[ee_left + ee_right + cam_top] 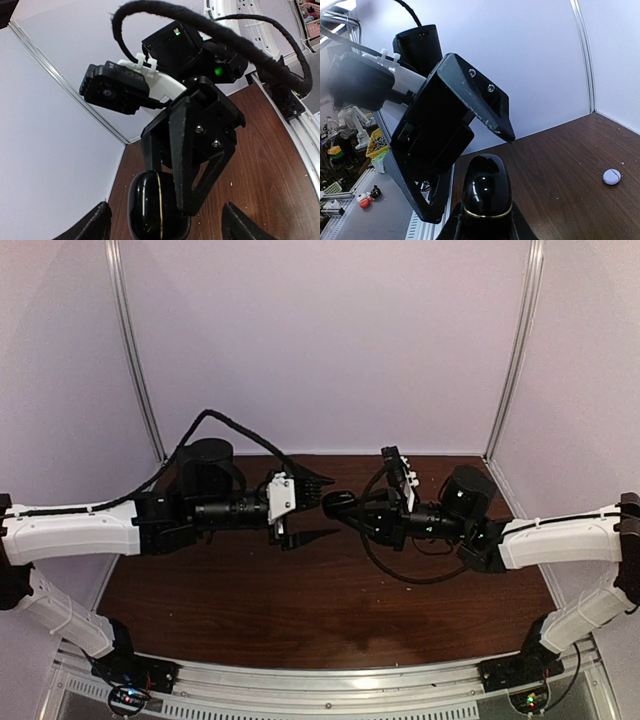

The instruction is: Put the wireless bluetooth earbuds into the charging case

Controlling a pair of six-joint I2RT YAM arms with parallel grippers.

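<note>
Right claw (487,227) is clamped on the glossy black rounded charging case (486,187), held mid-air over the middle of the brown wooden tabletop (300,610). Left claw (318,508) faces it, fingers apart, apparently empty. Hold the case steady. A small pale lilac-white earbud (611,176) lies on the far side.

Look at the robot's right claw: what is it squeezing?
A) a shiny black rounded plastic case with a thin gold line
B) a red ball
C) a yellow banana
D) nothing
A: in the right wrist view, the right gripper is shut on the shiny black rounded plastic case, which sits upright between its fingers.
</note>
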